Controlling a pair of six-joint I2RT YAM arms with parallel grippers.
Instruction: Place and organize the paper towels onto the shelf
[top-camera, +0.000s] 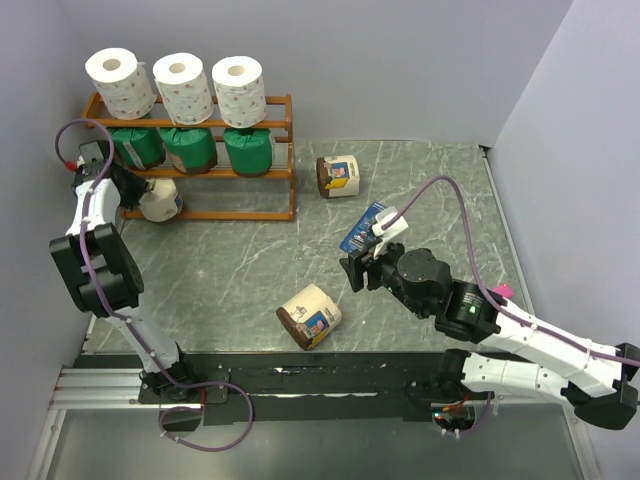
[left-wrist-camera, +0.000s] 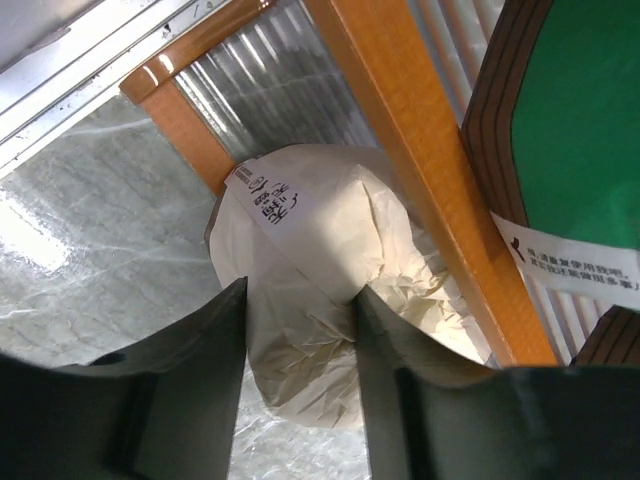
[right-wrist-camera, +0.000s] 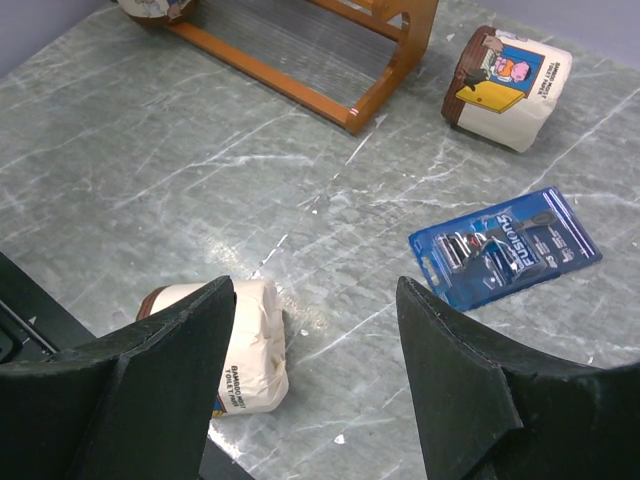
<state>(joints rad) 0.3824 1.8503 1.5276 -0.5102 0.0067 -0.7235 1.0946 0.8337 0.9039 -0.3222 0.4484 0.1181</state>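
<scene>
The shelf (top-camera: 281, 174) stands at the back left, with three white paper towels (top-camera: 182, 86) on its top tier and three green-wrapped ones (top-camera: 188, 149) on the middle tier. At the left end of the bottom tier, my left gripper (top-camera: 140, 196) is partly open around the crumpled end of a cream-wrapped roll (left-wrist-camera: 300, 250), beside an orange slat (left-wrist-camera: 400, 120) and a green roll (left-wrist-camera: 580, 110). Two more cream rolls lie on the table, one by the shelf (top-camera: 338, 175) and one near the front (top-camera: 309, 316). Over the table my right gripper (right-wrist-camera: 315, 290) is open and empty, the front roll (right-wrist-camera: 245, 350) beside its left finger.
A flat dark-blue packet (top-camera: 364, 228) lies on the marble table just beyond my right gripper, also seen in the right wrist view (right-wrist-camera: 505, 248). A small pink item (top-camera: 501, 290) shows behind the right arm. Walls close in the table at left, back and right.
</scene>
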